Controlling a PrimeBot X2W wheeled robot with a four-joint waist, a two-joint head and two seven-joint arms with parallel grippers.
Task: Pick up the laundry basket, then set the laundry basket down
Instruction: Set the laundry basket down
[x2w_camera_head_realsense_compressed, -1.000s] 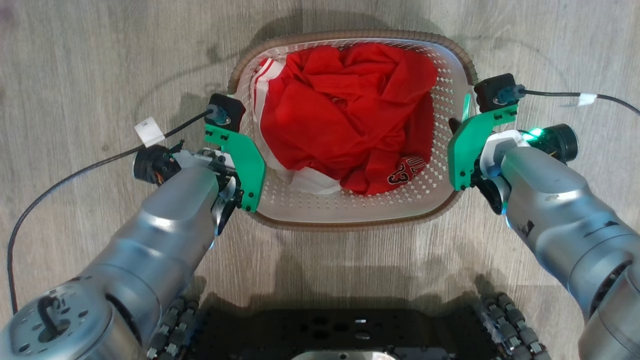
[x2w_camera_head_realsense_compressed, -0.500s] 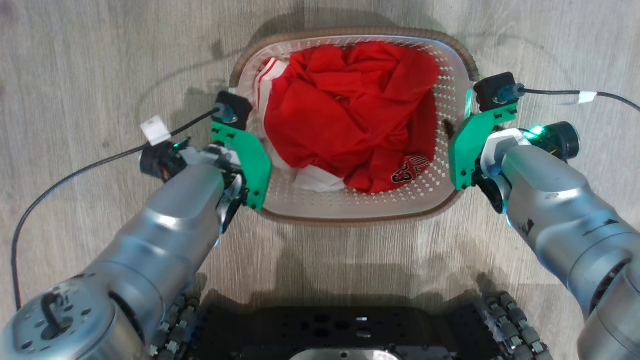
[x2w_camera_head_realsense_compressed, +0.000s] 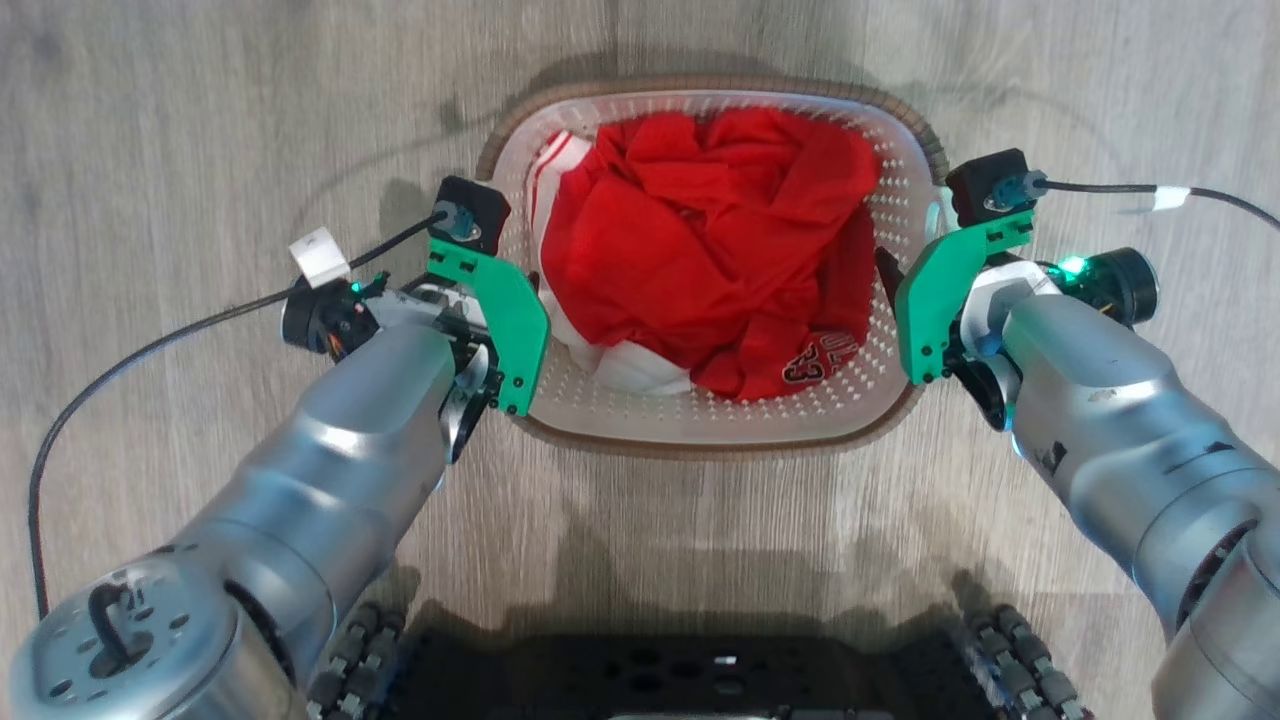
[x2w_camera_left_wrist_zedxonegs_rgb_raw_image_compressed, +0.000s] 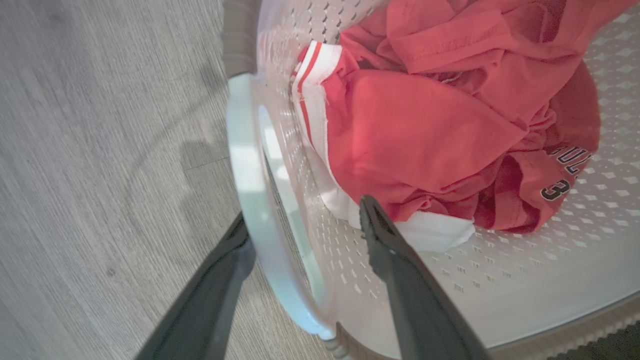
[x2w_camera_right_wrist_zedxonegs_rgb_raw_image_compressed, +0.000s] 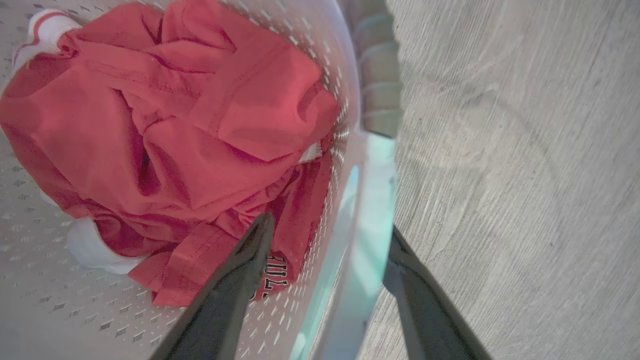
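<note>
Since the laundry basket (x2w_camera_head_realsense_compressed: 700, 435) lies between your arms over the floor (x2w_camera_head_realsense_compressed: 200, 120), long axis running left to right, with left pincer (x2w_camera_left_wrist_zedxonegs_rgb_raw_image_compressed: 303, 212) and right pincer (x2w_camera_right_wrist_zedxonegs_rgb_raw_image_compressed: 329, 224) each open astride a side handle, lower both evenly.

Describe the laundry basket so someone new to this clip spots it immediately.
Against the grey wood-look floor, look straight ahead between the left arm and right arm: that is the laundry basket. Unlike those silver arms, it is white perforated plastic with a brown woven-look rim, holding a crumpled red jersey.
</note>
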